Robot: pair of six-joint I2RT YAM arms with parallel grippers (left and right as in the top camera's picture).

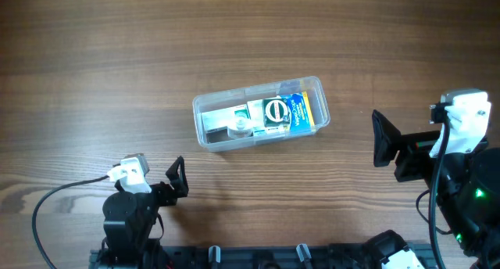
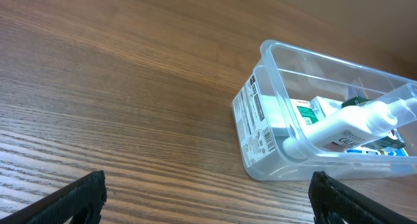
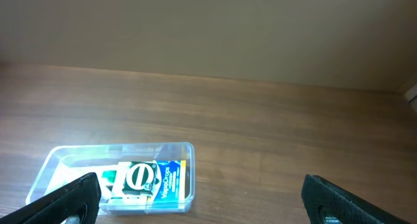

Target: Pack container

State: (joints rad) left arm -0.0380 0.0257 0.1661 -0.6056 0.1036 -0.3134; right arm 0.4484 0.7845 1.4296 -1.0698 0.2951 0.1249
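Note:
The clear plastic container (image 1: 205, 112) sits mid-table and holds a dark green and white box (image 1: 276, 112), a blue box (image 1: 301, 111) and a small white bottle (image 1: 238, 127). It also shows in the left wrist view (image 2: 273, 61), with the bottle (image 2: 345, 123) lying inside, and in the right wrist view (image 3: 186, 149). My left gripper (image 1: 178, 180) is open and empty at the front left, apart from the container. My right gripper (image 1: 383, 139) is open and empty at the right, also apart from it.
Bare wooden table (image 1: 94, 66) surrounds the container. A black cable (image 1: 55, 197) runs from the left arm along the front edge. The arm bases stand at the front left and front right.

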